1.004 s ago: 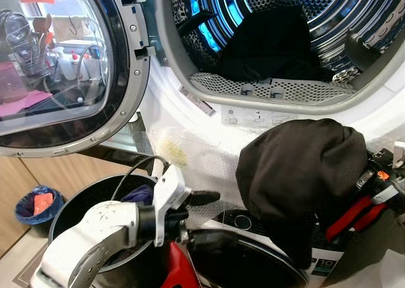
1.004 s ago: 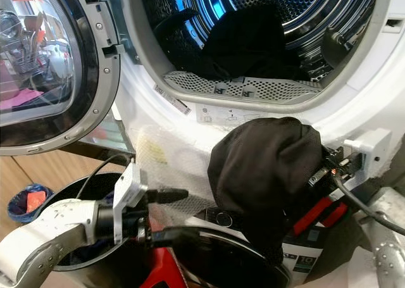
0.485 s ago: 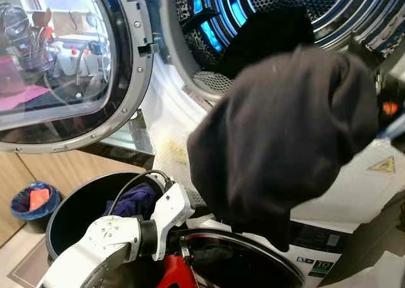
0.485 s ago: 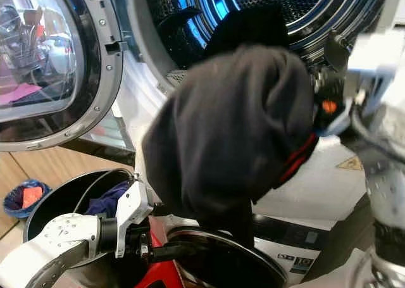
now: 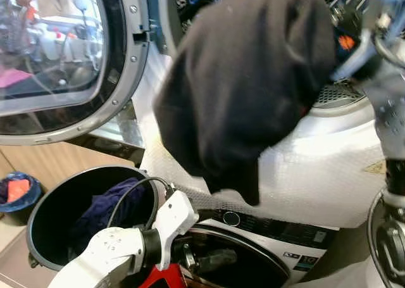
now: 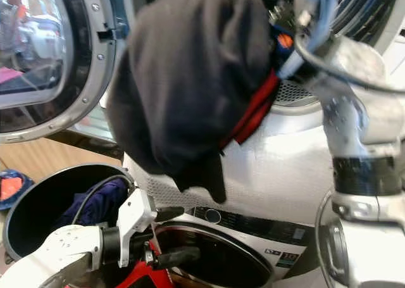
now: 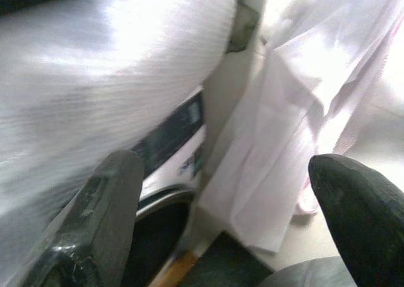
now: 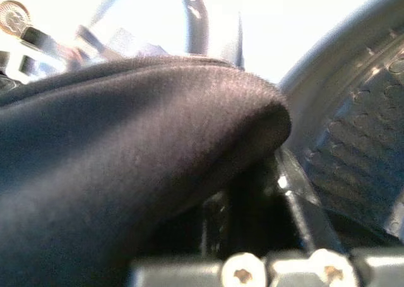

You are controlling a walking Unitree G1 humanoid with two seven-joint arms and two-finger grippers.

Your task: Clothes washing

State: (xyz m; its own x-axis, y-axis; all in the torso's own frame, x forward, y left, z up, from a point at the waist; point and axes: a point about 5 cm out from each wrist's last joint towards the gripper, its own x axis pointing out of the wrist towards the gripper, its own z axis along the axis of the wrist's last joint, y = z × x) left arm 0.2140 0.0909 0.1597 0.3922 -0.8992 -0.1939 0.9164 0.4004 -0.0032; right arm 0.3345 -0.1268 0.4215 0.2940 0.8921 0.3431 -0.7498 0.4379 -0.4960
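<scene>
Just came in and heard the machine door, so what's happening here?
The robot's right gripper holds a black garment up at the open drum of the upper machine, beside its swung-open door. The left gripper hangs open and idle, low by a black bucket holding dark blue clothing.

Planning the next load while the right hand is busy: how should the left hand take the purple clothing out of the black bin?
Probably from straight above. The purple clothing lies crumpled low inside the black bin, whose tall walls block any sideways approach. Pinch the raised fold nearest the left hand, which is open. A black cable arches over that rim, so keep clear of it.
</scene>
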